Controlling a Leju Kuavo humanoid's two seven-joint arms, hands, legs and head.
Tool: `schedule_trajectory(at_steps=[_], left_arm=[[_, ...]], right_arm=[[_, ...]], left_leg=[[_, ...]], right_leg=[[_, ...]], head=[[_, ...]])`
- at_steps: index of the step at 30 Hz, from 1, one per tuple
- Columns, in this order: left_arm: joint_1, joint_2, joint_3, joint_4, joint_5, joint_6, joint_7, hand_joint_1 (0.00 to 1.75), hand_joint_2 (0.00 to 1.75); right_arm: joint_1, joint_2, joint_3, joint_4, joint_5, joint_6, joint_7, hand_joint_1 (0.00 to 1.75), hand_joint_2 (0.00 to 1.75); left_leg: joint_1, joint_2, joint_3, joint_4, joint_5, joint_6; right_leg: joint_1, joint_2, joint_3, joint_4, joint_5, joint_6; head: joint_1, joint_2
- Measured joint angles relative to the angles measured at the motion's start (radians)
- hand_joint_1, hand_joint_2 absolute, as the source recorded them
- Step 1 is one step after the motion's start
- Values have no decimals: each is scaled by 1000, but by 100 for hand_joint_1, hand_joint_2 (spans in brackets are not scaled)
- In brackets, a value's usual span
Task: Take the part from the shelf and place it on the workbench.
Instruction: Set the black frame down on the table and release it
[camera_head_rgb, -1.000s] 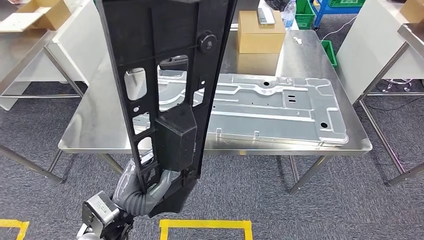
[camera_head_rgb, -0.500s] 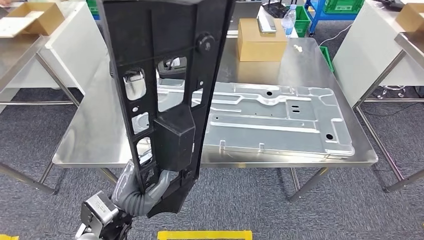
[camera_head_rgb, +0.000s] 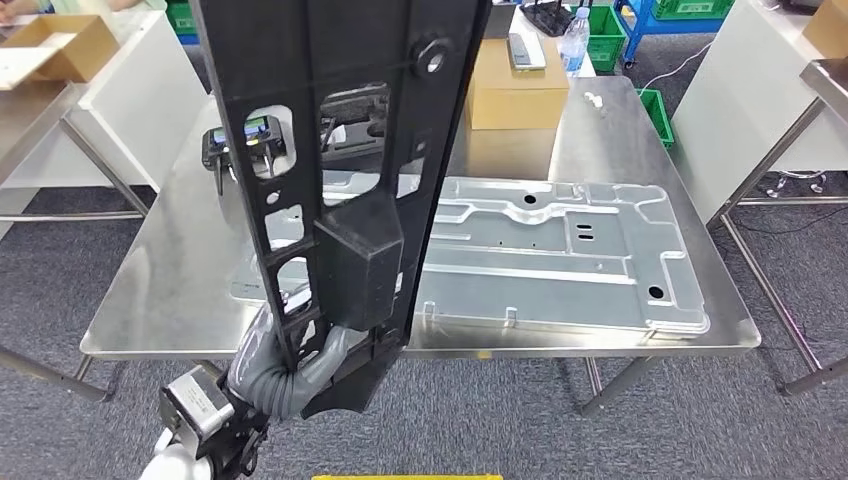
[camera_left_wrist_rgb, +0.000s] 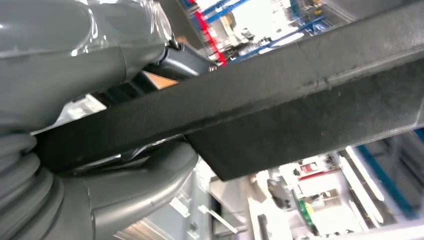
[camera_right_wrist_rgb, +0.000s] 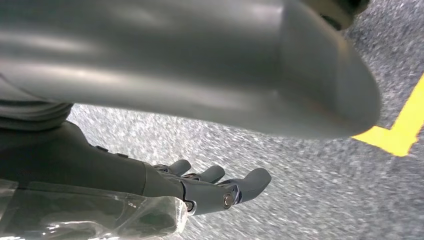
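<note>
From the head view, green crates (camera_head_rgb: 607, 28) stand behind the workbench (camera_head_rgb: 160, 290), contents indistinct; a cardboard box (camera_head_rgb: 516, 82) sits closed on it. The left hand (camera_head_rgb: 290, 365) grips the black part (camera_head_rgb: 340, 150) upright before the bench edge. At the left wrist, grey fingers (camera_left_wrist_rgb: 125, 195) wrap the part (camera_left_wrist_rgb: 280, 115). At the right wrist, the right hand (camera_right_wrist_rgb: 200, 187) hangs empty, fingers extended, over carpet (camera_right_wrist_rgb: 310, 175).

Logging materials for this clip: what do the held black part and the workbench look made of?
Black part: probably moulded plastic, matte with a fine grainy texture and cut-out windows. Workbench: looks like stainless steel, brushed and softly reflective. The left hand grips the part's lower end.
</note>
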Motion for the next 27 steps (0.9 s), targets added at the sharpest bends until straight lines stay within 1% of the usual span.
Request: schedule_trajectory(at_steps=[1,2,3,4,5,6,7,8,9,10,12,13,14,15,16,18,19,20,21,22,23,24,25,26,27], left_arm=[[-27,-5,-6,2,12,-15,7,175,175],[-54,-11,-13,6,24,-33,14,175,175],[-82,-17,-22,12,33,-50,20,175,175],[-112,-24,-32,21,36,-65,27,175,175],[-144,-31,-42,30,31,-77,35,175,175],[-176,-38,-51,39,18,-85,46,175,175],[-210,-46,-61,47,-1,-90,61,175,175],[-245,-54,-71,56,-25,-94,78,175,175],[-281,-63,-82,66,-49,-98,94,175,175],[-314,-74,-93,77,-68,-102,109,175,175],[-365,-94,-111,102,-95,-109,134,175,175],[-388,-105,-120,119,-114,-111,149,175,175],[-412,-115,-130,139,-140,-111,165,175,175],[-439,-126,-141,163,-182,-108,185,175,175],[-468,-139,-153,191,-233,-103,206,175,175],[-522,-165,-179,254,-357,-91,250,175,175],[-545,-177,-193,289,-426,-88,273,175,175],[-568,-190,-210,327,-499,-91,301,175,175],[-593,-204,-226,366,-574,-99,330,175,175],[-619,-219,-242,410,-651,-110,359,175,175],[-646,-236,-258,457,-722,-124,384,175,175],[-672,-252,-273,506,-782,-135,402,175,175],[-695,-268,-286,554,-830,-143,414,175,175],[-712,-282,-297,600,-863,-147,421,175,175],[-724,-295,-307,641,-885,-149,423,175,175]], right_arm=[[-5,1,4,0,8,5,3,0,0],[-11,2,9,0,17,11,8,0,0],[-15,3,12,0,24,17,12,0,0],[-20,5,16,0,32,21,16,0,0],[-24,6,20,0,37,26,19,0,0],[-28,8,25,0,43,29,20,0,0],[-32,10,29,0,48,34,21,0,0],[-37,12,34,0,54,38,23,0,0],[-41,15,37,0,58,41,25,0,0],[-45,17,40,0,62,45,29,0,0],[-49,20,46,0,69,51,34,0,0],[-51,21,50,0,73,56,36,0,0],[-53,22,54,0,78,59,38,0,0],[-55,23,58,0,82,64,41,0,0],[-59,23,60,0,87,68,46,0,0],[-64,25,65,0,96,73,58,0,0],[-65,27,68,0,100,77,64,0,0],[-66,29,73,0,106,84,67,0,0],[-68,30,77,0,111,93,71,0,0],[-72,30,81,0,117,103,72,0,0],[-77,31,84,0,122,112,73,0,0],[-83,33,87,0,126,119,75,0,0],[-89,35,89,0,131,124,76,0,0],[-93,38,92,0,133,128,77,0,0],[-96,41,95,0,135,130,78,0,0]], left_leg=[[-1,1,-34,67,-29,-1],[-2,2,-75,146,-60,-1],[-4,2,-114,215,-82,-1],[-5,2,-141,255,-89,1],[-6,2,-148,252,-74,4],[-9,2,-136,209,-42,9],[-12,2,-110,137,3,17],[-17,3,-83,60,42,26],[-22,3,-62,-1,66,31],[-26,4,-51,-38,81,34],[-29,5,-47,-56,85,34],[-28,6,-45,-59,93,38],[-25,7,-43,-62,96,42],[-22,8,-41,-65,98,46],[-20,9,-39,-66,100,50],[-19,9,-39,-66,99,53],[-19,9,-39,-66,99,52],[-18,8,-39,-65,98,52],[-16,8,-38,-64,98,51],[-14,8,-38,-63,96,48],[-14,7,-38,-61,93,44],[-14,7,-39,-58,90,38],[-16,7,-40,-55,88,33],[-18,7,-42,-54,87,28],[-19,8,-42,-55,87,25]], right_leg=[[0,0,1,0,-1,-3],[2,0,2,0,-2,-5],[4,0,3,0,-3,-7],[7,0,4,0,-4,-9],[9,1,6,0,-5,-10],[12,2,9,0,-6,-11],[14,4,12,0,-7,-12],[16,6,14,0,-7,-12],[18,8,12,0,-7,-11],[18,9,7,1,-7,-9],[16,9,-2,1,-4,0],[14,9,-3,5,-7,5],[13,8,-8,17,-15,12],[12,8,-21,47,-33,18],[11,7,-46,101,-61,24],[6,7,-119,243,-120,34],[3,6,-147,293,-133,38],[0,6,-159,307,-127,41],[-4,5,-149,278,-101,45],[-8,4,-119,211,-63,48],[-13,2,-83,132,-29,53],[-14,3,-52,66,-3,53],[-15,4,-33,25,10,51],[-14,6,-28,10,12,46],[-12,9,-29,10,14,37]], head=[[-1,0],[-2,0],[-2,0],[-3,0],[-3,0],[-3,0],[-3,0],[-3,0],[-3,0],[-2,0],[-2,0],[-2,0],[-1,0],[1,0],[2,0],[5,0],[6,0],[6,0],[6,0],[6,0],[6,0],[6,0],[6,0],[5,0],[4,0]])
